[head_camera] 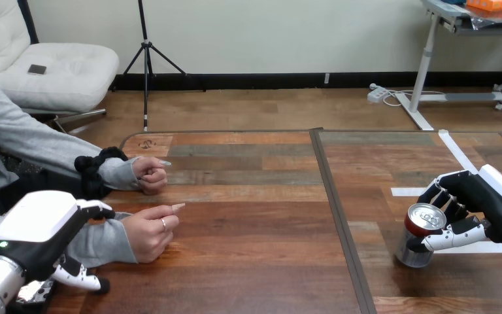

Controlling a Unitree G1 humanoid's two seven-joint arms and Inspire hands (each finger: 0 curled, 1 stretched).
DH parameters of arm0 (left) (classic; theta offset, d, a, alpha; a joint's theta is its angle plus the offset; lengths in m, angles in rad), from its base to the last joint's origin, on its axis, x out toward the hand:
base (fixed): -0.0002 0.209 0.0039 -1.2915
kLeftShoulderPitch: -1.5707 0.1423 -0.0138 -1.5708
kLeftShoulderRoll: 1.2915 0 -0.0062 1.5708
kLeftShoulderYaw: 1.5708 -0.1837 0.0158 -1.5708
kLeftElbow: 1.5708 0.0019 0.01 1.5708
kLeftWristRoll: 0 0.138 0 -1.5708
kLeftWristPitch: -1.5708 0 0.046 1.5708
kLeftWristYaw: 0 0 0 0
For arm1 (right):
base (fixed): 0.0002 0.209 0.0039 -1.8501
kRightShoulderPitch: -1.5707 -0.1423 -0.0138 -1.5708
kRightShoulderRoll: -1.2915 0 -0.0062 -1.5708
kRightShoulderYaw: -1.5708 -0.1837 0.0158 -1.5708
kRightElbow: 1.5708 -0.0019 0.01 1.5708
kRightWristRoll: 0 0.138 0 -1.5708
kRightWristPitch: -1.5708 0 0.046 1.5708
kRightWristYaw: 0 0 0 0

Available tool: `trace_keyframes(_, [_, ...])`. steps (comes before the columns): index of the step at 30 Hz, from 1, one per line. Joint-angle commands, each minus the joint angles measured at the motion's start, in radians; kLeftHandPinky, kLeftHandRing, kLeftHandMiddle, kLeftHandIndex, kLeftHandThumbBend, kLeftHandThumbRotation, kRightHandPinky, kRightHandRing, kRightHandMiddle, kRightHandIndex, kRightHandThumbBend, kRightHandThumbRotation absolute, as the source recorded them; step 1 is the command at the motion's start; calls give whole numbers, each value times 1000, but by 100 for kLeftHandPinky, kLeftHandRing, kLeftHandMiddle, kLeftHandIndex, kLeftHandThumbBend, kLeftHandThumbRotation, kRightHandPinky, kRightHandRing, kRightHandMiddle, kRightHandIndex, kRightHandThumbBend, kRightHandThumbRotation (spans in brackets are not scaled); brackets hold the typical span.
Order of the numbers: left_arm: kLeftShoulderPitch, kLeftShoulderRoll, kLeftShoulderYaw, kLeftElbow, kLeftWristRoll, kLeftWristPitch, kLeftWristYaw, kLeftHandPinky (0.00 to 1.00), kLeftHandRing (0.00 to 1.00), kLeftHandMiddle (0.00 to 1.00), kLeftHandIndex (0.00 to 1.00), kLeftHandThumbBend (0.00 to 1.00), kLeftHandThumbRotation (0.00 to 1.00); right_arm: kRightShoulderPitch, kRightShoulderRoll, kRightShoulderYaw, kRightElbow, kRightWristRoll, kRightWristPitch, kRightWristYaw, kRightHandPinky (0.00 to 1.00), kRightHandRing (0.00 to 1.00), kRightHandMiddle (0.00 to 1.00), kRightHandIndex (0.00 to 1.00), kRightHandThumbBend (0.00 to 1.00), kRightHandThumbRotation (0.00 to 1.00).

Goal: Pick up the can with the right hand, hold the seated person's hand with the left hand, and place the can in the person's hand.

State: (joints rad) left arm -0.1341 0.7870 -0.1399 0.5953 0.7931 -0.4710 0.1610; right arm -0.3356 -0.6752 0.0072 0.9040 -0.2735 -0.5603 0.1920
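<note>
A silver can [418,243] with a red top stands on the table at the right. My right hand [477,203] is shut on it, fingers [439,193] curled round its far side and thumb [450,239] across its near side. At the lower left my left hand [36,229] sits beside the person's nearer forearm [101,243]. One straight finger [97,209] reaches over the grey sleeve and the thumb [82,280] lies below it, with no grasp visible. The person's nearer hand [150,232] rests on the table loosely curled. Their farther hand [150,175] is a fist.
A dark seam [340,216] runs front to back between the two tabletop halves. White tape strips [457,154] lie on the right half behind the can. The person sits at the left side.
</note>
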Motion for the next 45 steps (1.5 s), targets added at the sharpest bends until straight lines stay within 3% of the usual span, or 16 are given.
trace_keyframes(1, [-75, 17, -18, 44, 21, 28, 59, 69, 74, 77, 76, 100, 24, -79, -12, -11, -28, 14, -16, -16, 33, 36, 40, 44, 76, 0])
trace_keyframes(9, [-105, 6, -34, 107, 7, 31, 117, 69, 74, 77, 75, 100, 23, -79, -15, -10, -26, 9, -20, -20, 32, 35, 40, 43, 77, 0])
trace_keyframes(28, [-165, -5, -62, 232, -17, 10, 194, 69, 76, 79, 77, 100, 24, -81, -17, -11, -15, 11, -19, -17, 33, 36, 41, 43, 78, 0])
trace_keyframes(34, [-170, -9, -52, 237, -43, 10, 189, 70, 77, 80, 78, 100, 22, -79, -18, -9, -16, 6, -17, -22, 34, 37, 41, 43, 77, 0])
trace_keyframes(45, [-176, -19, -31, 262, -96, -38, 270, 66, 75, 78, 77, 100, 17, -77, -19, -9, -9, 6, -27, -23, 34, 37, 41, 43, 78, 0])
